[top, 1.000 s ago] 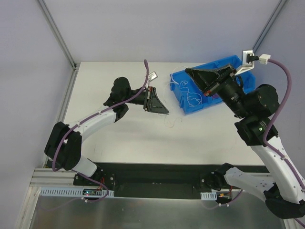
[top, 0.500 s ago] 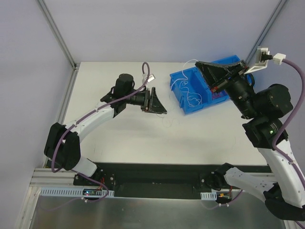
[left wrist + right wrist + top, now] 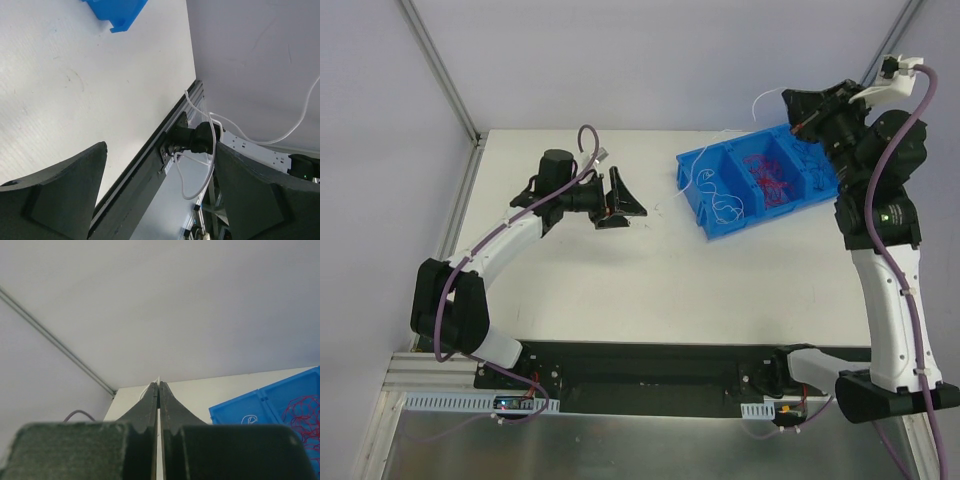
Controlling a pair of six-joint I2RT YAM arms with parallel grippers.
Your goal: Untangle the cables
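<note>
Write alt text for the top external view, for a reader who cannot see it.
The right hand, raised and shut, holds a white cable above a blue bin containing red cables. The left hand hovers open over the table.

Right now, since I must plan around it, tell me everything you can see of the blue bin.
The blue bin is a plastic-looking moulded tray walled into three compartments. It lies skewed on the table, at its far right. White cable loops in the left compartment, a red tangle fills the middle, and thin strands lie in the right. The right gripper, high beyond it, does not touch it.
</note>
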